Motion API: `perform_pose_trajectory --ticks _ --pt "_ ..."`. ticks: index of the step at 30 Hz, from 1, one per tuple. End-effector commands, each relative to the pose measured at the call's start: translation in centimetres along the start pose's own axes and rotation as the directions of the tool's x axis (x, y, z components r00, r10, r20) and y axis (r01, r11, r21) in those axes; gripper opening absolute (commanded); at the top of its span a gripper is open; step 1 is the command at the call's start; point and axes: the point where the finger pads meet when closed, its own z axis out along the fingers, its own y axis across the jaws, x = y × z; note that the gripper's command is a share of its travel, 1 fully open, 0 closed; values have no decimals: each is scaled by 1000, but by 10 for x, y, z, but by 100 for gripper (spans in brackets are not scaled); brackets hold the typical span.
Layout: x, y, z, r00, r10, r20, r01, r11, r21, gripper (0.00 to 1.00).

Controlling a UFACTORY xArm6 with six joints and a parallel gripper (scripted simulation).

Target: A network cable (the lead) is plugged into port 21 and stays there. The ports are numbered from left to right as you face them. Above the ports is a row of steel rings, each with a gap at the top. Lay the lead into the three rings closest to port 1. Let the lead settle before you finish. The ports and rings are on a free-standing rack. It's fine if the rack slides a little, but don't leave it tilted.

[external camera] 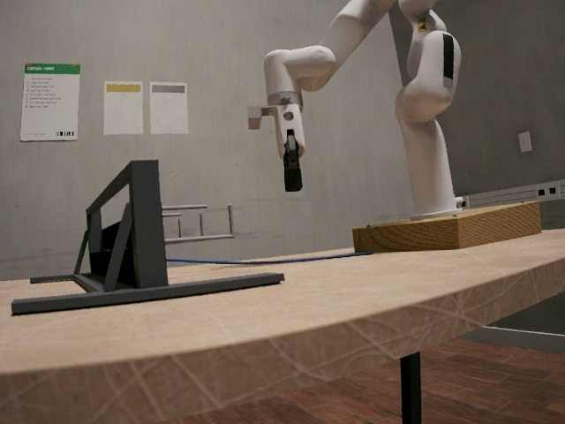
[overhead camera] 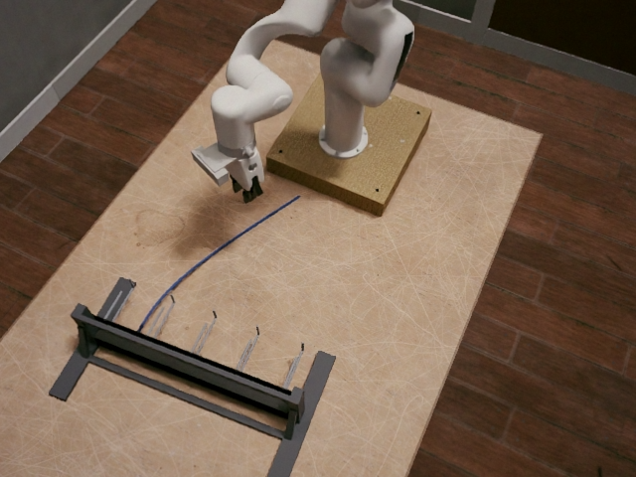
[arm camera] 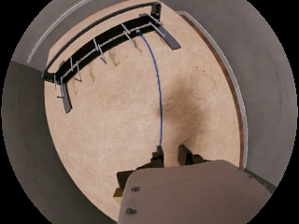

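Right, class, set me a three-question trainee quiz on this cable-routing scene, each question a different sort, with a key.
1. True or false: the blue lead already rests in three of the rings.
2. Multiple choice: the tool is A) shut on the lead, B) partly open and holding nothing, C) touching the rack.
3. Fill in: the lead's free end lies on the table near the arm's wooden ____.

Key: 1 false, it lies along the table; 2 B, it hangs above the lead; 3 base.
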Motion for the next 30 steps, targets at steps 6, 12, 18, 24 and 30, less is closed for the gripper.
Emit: perform_pose_trajectory --ticks 6,12,18,24,30 --pt "1 0 -1 1000 0 -4 0 1000 0 33" --pt "1 0 0 1000 0 -4 0 1000 0 33" --pt "1 0 7 1000 0 -4 0 1000 1 33" --pt "1 0 23 1000 0 -4 0 1000 1 33" --pt "2 0 37 1000 0 -4 0 1000 1 33"
